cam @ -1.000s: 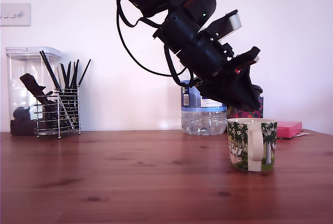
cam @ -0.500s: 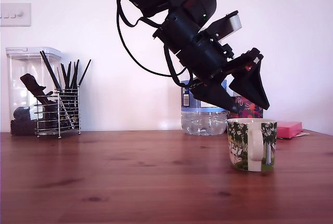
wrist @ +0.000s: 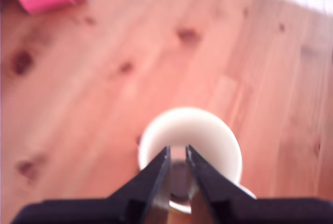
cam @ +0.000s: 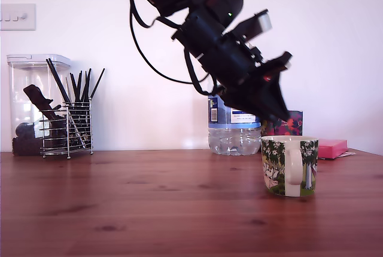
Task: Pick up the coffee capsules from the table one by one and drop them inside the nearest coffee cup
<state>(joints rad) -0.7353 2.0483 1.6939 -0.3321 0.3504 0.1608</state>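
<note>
Since our fingers [wrist: 177,156], spread wide half a second ago, are nearly together again and lifting above the coffee cup [cam: 289,165], we judge a capsule dropped inside; none remains visible on the desk [cam: 149,209].

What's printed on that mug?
Green trees and foliage on white, with a cream handle. The mug shows this best in the exterior view.

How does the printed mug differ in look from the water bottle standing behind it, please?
The mug is opaque white ceramic printed with green trees; the water bottle is clear plastic with a blue-and-white label. The mug has a cream handle; the bottle shows none. The mug is in full view; the bottle's top is hidden behind the arm. Both stand upright on the wooden table.
</note>
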